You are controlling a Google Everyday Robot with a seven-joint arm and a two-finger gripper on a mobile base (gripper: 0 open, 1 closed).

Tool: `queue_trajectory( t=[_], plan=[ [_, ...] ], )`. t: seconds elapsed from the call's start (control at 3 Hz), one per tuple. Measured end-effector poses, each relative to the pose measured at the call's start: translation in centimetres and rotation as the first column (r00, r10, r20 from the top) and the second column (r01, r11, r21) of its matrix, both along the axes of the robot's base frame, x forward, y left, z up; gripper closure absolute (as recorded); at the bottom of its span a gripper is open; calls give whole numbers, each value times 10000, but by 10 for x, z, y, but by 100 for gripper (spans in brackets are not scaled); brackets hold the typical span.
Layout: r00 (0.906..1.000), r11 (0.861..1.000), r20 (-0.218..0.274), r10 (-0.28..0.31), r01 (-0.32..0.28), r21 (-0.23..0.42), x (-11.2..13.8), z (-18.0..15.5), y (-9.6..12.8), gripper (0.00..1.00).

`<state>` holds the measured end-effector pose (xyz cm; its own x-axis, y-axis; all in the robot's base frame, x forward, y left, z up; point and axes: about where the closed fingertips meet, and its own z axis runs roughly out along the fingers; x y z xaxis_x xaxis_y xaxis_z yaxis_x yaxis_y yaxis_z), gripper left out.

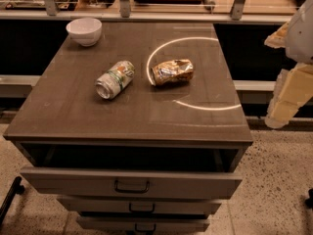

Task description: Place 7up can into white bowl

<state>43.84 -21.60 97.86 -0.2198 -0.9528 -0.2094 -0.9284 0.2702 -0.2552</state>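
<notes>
The can (115,79) lies on its side on the counter (63,116), left of the middle and about halfway between the far and near edges. Its silver end points toward the near left corner and its green-marked body slants back toward the far right. Nothing holds it and nothing touches it.

The bowl (84,31) stands upright at the far left corner, well apart from the can and with nothing visible inside it. A crumpled gold can (172,72) lies near the middle of the counter, just to the right of the first can with a narrow gap between them. A thin ring of light (208,107) shows on the right half of the top, and the gold can sits on its left arc.

The gripper (283,106) seems to be the pale blocky piece at the end of the arm, though the view there is poor. It hangs beyond the right edge, over the floor (274,190) rather than the top, and well apart from the can and the bowl. It is wide open, and it carries nothing.

Under the near edge, the top drawer (132,182) stands pulled out, with a dark gap above its front.
</notes>
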Motion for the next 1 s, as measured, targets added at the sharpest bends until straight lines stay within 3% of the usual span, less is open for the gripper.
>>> queue_trajectory(
  t=[0.33, 0.67, 1.0],
  plan=[
    [9998, 9996, 12, 186, -186, 207, 4, 0, 7, 0],
    [9966, 9944, -100, 822, -813, 673, 20, -4, 33, 0],
    [9886, 9849, 154, 1496, -1504, 857, 57, -9, 79, 0]
  ],
)
